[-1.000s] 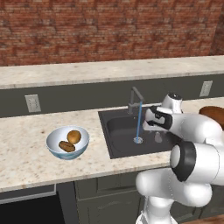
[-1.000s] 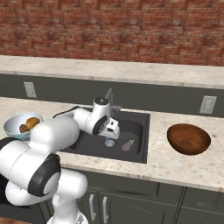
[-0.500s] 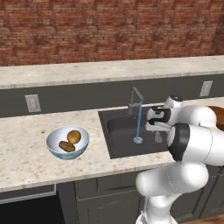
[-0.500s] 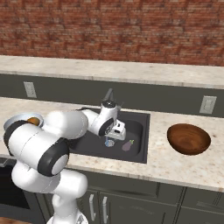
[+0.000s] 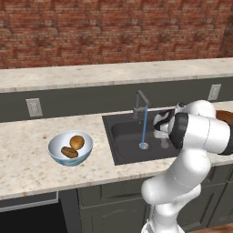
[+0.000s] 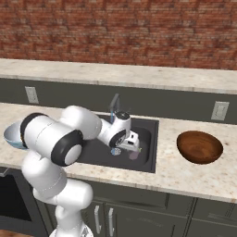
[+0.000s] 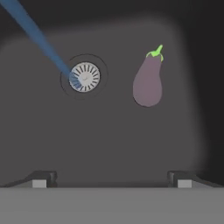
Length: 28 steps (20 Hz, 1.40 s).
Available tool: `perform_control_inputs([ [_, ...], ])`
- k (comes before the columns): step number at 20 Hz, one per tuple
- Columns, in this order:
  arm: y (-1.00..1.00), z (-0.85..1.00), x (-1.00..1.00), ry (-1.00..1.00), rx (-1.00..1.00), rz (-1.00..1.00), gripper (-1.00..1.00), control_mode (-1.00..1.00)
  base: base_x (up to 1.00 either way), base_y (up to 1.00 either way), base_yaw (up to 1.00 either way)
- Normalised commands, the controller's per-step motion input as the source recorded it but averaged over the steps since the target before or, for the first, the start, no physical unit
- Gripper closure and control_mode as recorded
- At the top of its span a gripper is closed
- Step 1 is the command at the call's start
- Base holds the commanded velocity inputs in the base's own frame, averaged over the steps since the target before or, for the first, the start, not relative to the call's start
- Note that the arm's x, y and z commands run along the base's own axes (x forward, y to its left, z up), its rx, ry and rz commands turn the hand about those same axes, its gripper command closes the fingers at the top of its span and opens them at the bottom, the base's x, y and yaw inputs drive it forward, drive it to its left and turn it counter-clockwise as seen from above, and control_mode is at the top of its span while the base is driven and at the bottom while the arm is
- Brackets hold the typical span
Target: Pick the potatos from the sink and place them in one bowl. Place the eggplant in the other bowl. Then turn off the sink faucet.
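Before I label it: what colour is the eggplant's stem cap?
Bright green, atop the dull purple-grey eggplant; clearest in the hand view.

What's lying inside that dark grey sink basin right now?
Inside the dark grey sink basin lie a pale purple-grey eggplant with a green stem and a round metal drain, struck by a blue water stream. The white arm hides part of the basin in both base views.

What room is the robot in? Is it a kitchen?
Yes, it looks like a kitchen. There is a sink with a faucet running water, set in a speckled stone counter with cabinets underneath, and an eggplant lying in the basin.
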Motion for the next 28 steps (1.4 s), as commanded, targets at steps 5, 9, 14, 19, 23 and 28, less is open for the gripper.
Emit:
perform_control_inputs([
  [5, -0.28, -0.29, 0.21, 0.00, 0.00, 0.00, -1.00, -1.00, 0.00, 0.00, 0.00],
  [9, -0.26, -0.26, 0.23, 0.00, 0.00, 0.00, -1.00, -1.00, 0.00, 0.00, 0.00],
  [14, -0.21, -0.26, 0.24, 0.00, 0.00, 0.00, -1.00, -1.00, 0.00, 0.00, 0.00],
  [19, -0.07, -0.30, 0.28, -0.03, 0.00, 0.00, -1.00, -1.00, 0.00, 0.00, 0.00],
  [23, 0.00, -0.32, 0.27, -0.05, 0.00, 0.00, -1.00, -1.00, 0.00, 0.00, 0.00],
  [28, 0.00, -0.28, 0.25, -0.07, 0.00, 0.00, -1.00, -1.00, 0.00, 0.00, 0.00],
])
